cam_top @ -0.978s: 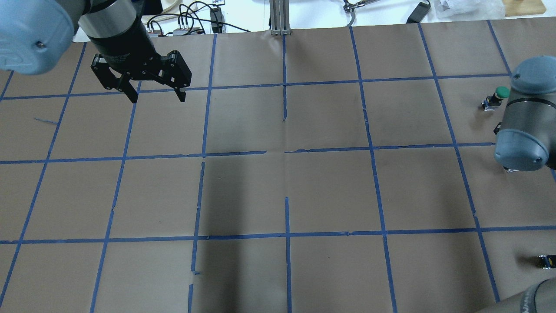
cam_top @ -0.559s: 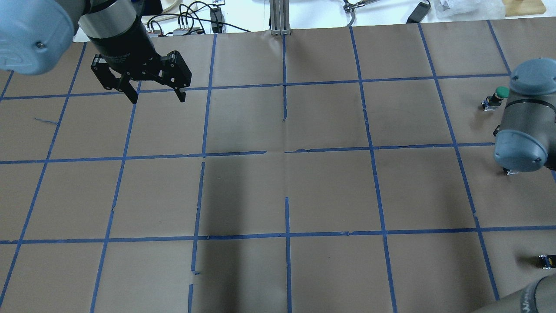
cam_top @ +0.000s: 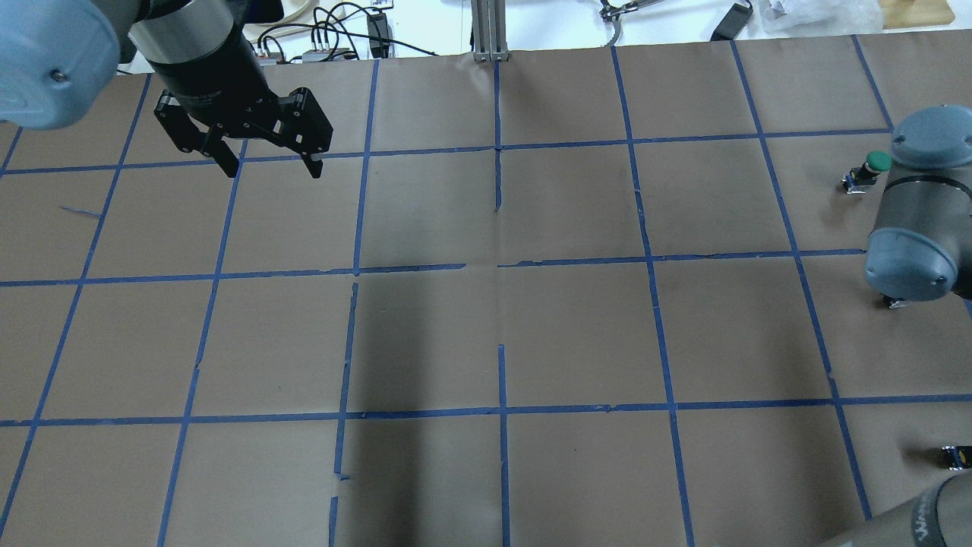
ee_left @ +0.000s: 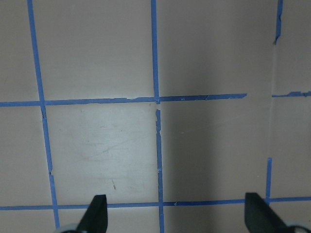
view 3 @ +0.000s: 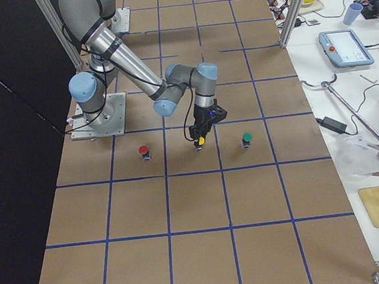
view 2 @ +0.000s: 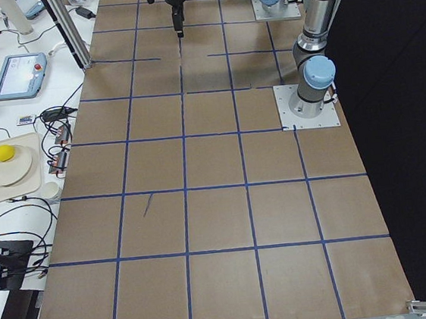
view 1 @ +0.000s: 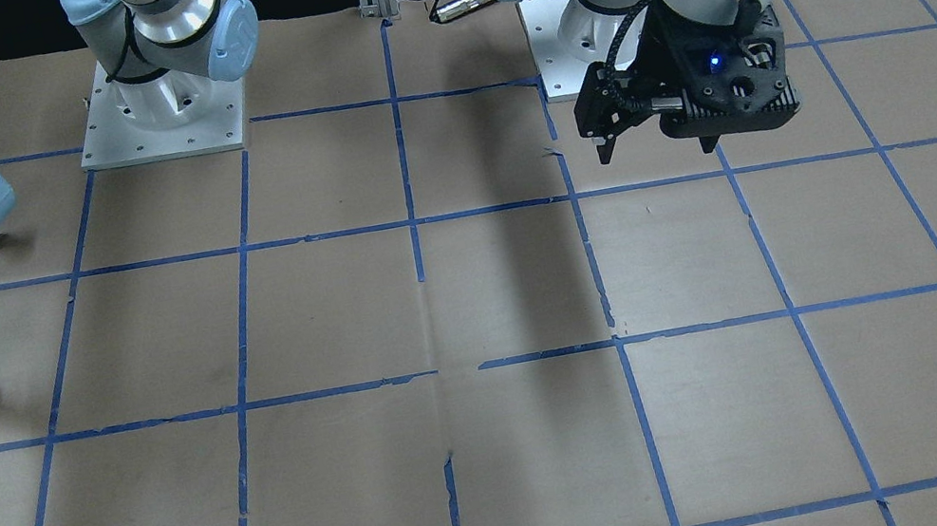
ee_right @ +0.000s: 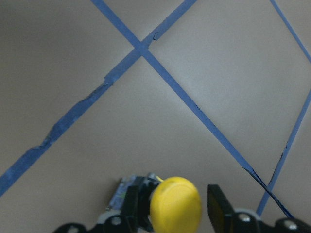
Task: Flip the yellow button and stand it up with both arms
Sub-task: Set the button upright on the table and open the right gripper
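The yellow button sits between the fingertips of my right gripper, cap toward the wrist camera, its grey-black block just above the brown paper. The jaws stand about half open around it, still opening. In the exterior right view the button is at the tip of the right gripper, at table level. In the overhead view the right arm hides it. My left gripper hangs open and empty over the far left squares. It also shows in the front view and the left wrist view.
A green-capped button stands beyond the right arm, also seen in the exterior right view. A red-capped button stands on the robot's side of the yellow one. Brown paper with a blue tape grid covers the table.
The left gripper has hardly moved, still open. The right arm's wrist has shifted a little toward the robot's side.
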